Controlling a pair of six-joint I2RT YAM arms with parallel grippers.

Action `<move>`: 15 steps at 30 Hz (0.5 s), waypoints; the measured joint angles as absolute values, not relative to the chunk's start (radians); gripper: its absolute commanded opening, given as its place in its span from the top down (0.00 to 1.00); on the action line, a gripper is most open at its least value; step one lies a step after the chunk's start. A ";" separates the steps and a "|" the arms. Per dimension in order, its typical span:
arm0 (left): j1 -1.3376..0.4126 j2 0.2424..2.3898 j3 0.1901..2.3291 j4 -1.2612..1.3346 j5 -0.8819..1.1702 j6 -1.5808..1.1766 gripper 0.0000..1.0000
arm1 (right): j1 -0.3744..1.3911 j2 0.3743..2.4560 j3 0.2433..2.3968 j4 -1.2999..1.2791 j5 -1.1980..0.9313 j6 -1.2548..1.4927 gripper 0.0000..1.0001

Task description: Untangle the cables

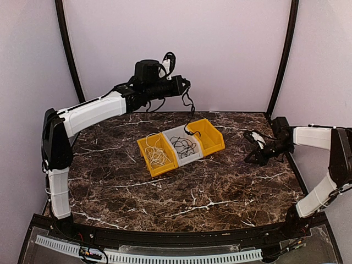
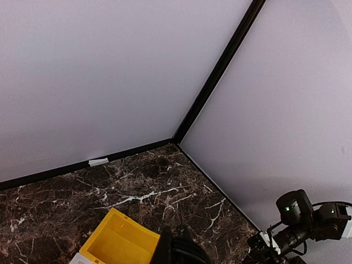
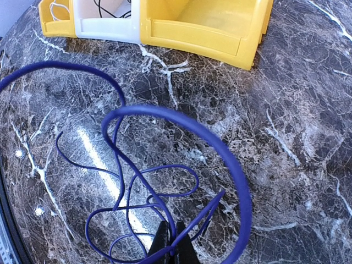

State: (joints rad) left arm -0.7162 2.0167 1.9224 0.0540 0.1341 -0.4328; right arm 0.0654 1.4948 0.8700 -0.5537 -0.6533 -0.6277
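Since every cord here is thin, limp and nearly weightless, none should hold a shape or resist a pull. Each is likely to trail, snag on its neighbours and slip out of a loose pinch.

The table bears a row of three bins, and places below are given from that row. The left gripper hangs high above the bins, pinched fully together on a black cable. That cable drops in a slack line to the rim between the middle and right bin. Whether it joins the black heap in the middle bin cannot be told.

The right gripper sits low over the table to the right of the bins, its fingers closed tight on a dark cable. This cable reads blue-violet in the wrist view and sprawls in several crossed loops between that gripper and the bins. A white cable lies coiled in the left bin, apart from the rest.

The best hold is probably on a free stretch or near an end, never at a crossing, where a tug would only tighten the snarl. Lifting high should let the loops fall open under their own slight weight. The fingers must close completely, as so slim a cord gives them little to bite. The plugs are too small to make out.
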 measured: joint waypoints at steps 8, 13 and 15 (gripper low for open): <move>-0.716 2.017 1.950 0.072 0.167 -0.442 1.00 | 0.065 1.497 0.869 -0.549 -0.653 -0.627 1.00; -0.716 2.012 1.975 0.078 0.168 -0.440 1.00 | 0.065 1.502 0.867 -0.546 -0.653 -0.627 1.00; -0.716 2.009 1.975 0.077 0.167 -0.435 1.00 | 0.065 1.502 0.865 -0.546 -0.653 -0.627 1.00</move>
